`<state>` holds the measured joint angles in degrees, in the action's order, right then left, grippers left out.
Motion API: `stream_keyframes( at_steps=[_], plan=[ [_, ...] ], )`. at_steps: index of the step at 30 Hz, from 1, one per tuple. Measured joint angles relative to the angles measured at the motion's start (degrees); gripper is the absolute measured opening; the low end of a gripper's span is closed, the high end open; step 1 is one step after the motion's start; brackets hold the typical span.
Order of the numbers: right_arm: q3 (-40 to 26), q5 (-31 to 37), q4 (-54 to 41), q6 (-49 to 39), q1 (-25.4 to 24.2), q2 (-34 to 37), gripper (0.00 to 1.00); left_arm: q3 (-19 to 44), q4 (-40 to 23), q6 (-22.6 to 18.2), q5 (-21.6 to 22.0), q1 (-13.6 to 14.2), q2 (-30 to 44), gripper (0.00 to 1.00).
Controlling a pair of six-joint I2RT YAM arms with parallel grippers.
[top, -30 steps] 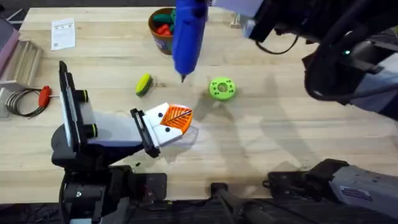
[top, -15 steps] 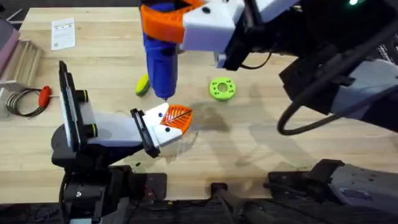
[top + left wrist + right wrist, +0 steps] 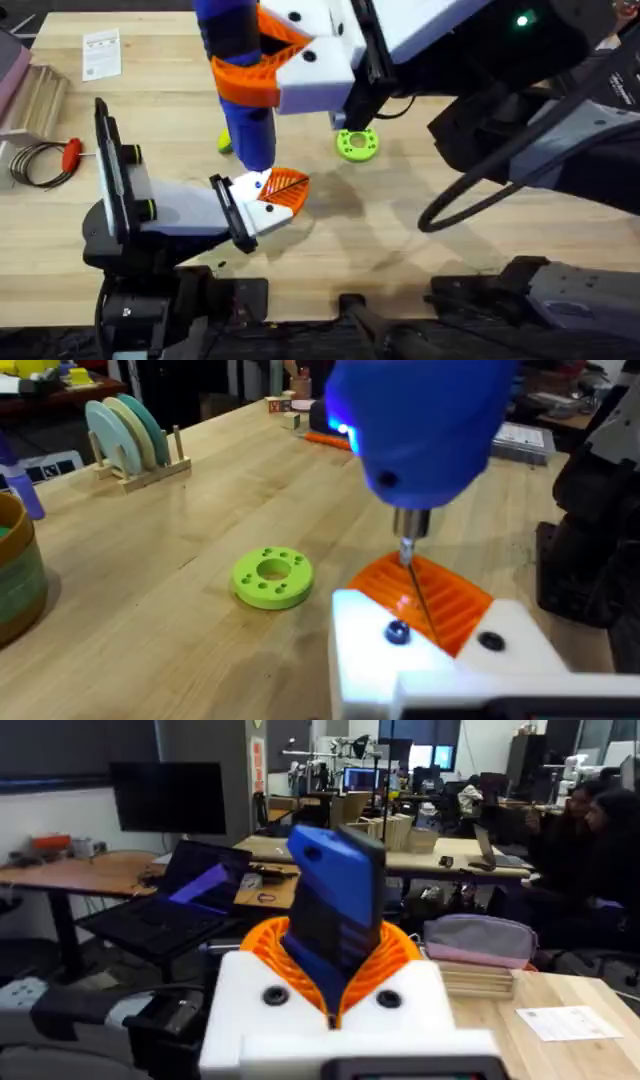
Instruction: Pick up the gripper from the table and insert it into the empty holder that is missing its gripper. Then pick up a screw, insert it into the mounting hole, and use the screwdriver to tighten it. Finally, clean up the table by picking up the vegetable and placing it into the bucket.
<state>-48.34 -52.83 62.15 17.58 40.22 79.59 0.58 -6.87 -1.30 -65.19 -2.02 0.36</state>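
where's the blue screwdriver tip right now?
Overhead view, left of centre: the fat blue pen-shaped screwdriver, held upright by the right gripper, has its metal tip at the orange ribbed fingertip on the white blocky holder, left of the green disc.

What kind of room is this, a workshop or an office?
Probably a robotics lab set in an open office. The right gripper holds a blue screwdriver over a wooden workbench, and behind it stand desks with a laptop and monitors.
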Motion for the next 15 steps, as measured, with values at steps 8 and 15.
stream_keyframes(
  at_steps=[8,15],
  plan=[
    [0.02,-2.16,0.49,-1.77,0.54,0.05,0.022,0.00,0.02,0.00,0.00,0.00,0.00,0.015],
    [0.02,-2.56,1.33,-2.67,1.30,0.79,0.022,0.00,0.02,0.00,0.00,0.00,0.00,0.015]
  ],
)
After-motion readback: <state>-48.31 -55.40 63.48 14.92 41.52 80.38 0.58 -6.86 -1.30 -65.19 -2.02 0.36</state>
